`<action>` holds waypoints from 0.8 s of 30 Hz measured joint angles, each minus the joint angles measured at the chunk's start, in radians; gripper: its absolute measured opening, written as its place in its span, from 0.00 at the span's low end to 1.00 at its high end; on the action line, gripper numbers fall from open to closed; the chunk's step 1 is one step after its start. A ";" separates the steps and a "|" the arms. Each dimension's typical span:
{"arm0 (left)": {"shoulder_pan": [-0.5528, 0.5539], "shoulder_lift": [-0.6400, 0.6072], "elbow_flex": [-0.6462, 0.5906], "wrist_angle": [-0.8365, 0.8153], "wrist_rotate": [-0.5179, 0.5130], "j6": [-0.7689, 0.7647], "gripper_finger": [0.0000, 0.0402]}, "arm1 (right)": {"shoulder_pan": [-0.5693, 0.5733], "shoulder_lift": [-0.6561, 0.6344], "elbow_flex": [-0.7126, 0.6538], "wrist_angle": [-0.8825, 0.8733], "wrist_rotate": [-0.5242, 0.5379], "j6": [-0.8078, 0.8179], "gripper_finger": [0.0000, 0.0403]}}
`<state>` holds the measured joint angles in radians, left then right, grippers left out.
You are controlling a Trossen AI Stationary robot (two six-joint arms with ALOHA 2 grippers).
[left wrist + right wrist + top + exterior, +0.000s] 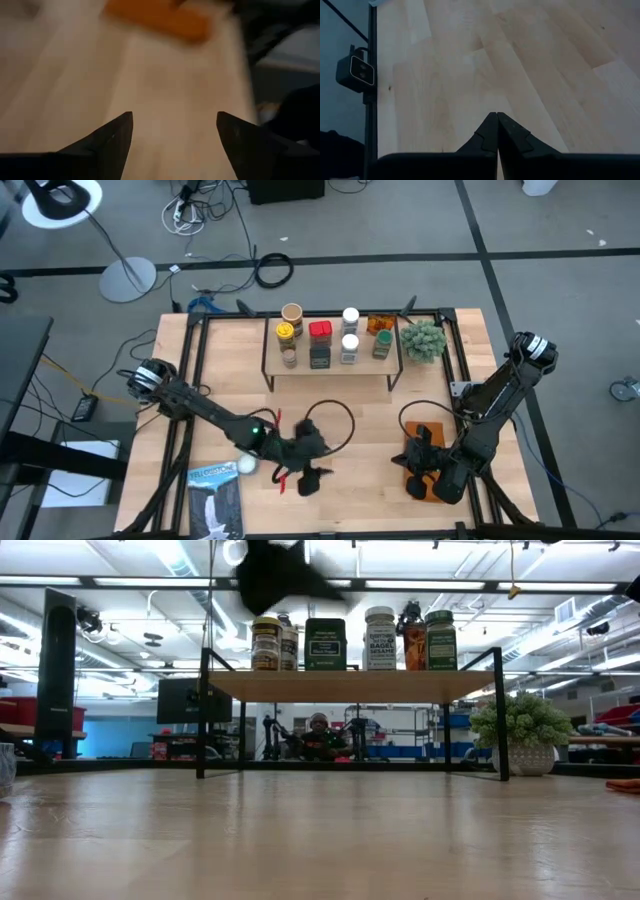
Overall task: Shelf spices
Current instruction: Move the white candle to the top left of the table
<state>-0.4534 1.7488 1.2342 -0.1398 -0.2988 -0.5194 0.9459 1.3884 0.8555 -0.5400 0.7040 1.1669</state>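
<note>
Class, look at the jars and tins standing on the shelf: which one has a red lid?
The dark square tin in the middle of the shelf. Only it has a red top; its neighbours have yellow, tan, white, orange or green ones.

The labels on the spices [332, 338] standing on the shelf [330, 370] are too small to read from above. At table level, a dark arm link [275, 575] blurs across the frame above the shelf's left end. The left wrist view is blurred; an orange cloth [160, 20] (outline only) is cut by the frame edge. At table level the cloth [625, 784] right of the shelf is cut off too.
</note>
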 joint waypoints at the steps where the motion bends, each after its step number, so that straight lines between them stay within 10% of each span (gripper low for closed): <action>1: -0.002 -0.001 0.010 -0.083 -0.022 -0.050 0.73 | -0.001 0.000 0.000 0.000 0.000 -0.007 0.00; 8: -0.062 -0.003 0.083 -0.430 -0.036 -0.273 0.73 | -0.025 0.000 0.000 0.004 0.001 -0.038 0.00; 24: -0.187 -0.003 0.092 -0.762 0.301 -0.544 0.73 | -0.080 0.000 0.000 0.055 0.000 -0.072 0.00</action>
<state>-0.6408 1.7454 1.3262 -0.9014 0.0025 -1.0630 0.8658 1.3884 0.8555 -0.4851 0.7037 1.0954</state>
